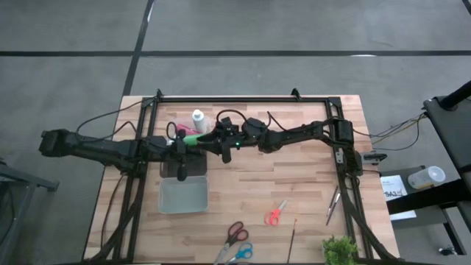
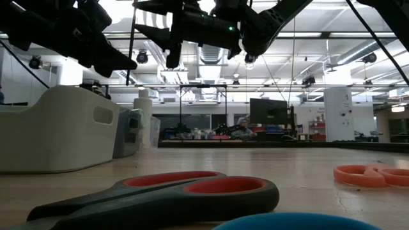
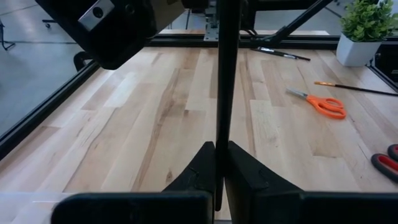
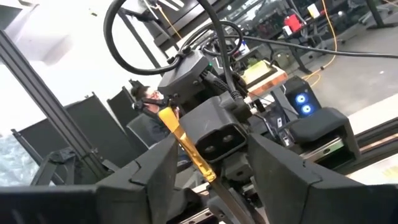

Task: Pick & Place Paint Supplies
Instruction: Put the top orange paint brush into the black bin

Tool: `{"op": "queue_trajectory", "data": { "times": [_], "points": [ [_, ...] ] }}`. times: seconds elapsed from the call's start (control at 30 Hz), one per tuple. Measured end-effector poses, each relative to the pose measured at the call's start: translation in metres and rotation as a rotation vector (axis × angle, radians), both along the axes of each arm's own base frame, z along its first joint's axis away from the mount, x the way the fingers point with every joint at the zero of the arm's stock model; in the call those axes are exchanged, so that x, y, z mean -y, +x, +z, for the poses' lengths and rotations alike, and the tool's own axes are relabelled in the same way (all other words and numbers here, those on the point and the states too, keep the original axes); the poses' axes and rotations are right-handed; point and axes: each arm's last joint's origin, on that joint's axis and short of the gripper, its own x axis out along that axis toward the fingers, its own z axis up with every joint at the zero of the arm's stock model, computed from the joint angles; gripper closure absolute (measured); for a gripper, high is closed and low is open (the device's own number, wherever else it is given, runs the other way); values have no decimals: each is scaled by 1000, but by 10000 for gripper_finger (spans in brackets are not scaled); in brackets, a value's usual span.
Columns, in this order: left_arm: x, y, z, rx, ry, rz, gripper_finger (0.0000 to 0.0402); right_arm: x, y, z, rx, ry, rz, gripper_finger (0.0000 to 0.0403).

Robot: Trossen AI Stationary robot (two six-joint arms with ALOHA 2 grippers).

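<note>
Gripping, left hand (image 3: pixel 221 148): its fingers are pressing together on a thin brush (image 3: pixel 221 93), which is standing upright across them; this looks like a hand-over in mid-air, well above the desk (image 1: pixel 309 184).
Tray (image 1: pixel 184 208): a grey bin is sitting just in front of the left hand, probably the drop-off place.
White bottle (image 1: pixel 198 120): it is standing upright behind the two hands, untouched.
Green bottle (image 1: pixel 193 138): it is showing between the two arms; whether it is lying or standing cannot be told.
Red bottle: it is showing from overhead, beside the white one.
Right hand (image 1: pixel 225 149): its fingers are standing wide apart either side of the brush's yellow-brown handle, not pinching it.
Spare brushes (image 1: pixel 333 205): they are lying at the right, waiting.
Views: the wrist and low cameras are revealing the brush; from overhead, the arms are hiding it.
</note>
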Motion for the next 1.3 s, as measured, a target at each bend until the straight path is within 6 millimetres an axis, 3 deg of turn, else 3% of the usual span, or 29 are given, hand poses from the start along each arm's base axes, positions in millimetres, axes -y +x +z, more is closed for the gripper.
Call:
{"op": "queue_trajectory", "data": {
  "times": [0.47,0.93,1.1,1.3],
  "points": [
    [0,0,0,-2,3,-1,387,1,-3,1,-7,-5,-5,207],
    [0,0,-1,-11,-8,-2,371,1,-44,28,-274,-24,-37,207],
    [0,-3,-2,-125,-59,22,390,1,-53,28,-397,-57,-79,207],
    [0,-13,20,-357,-197,128,372,1,-60,27,-483,-53,-75,207]
  ]
}}
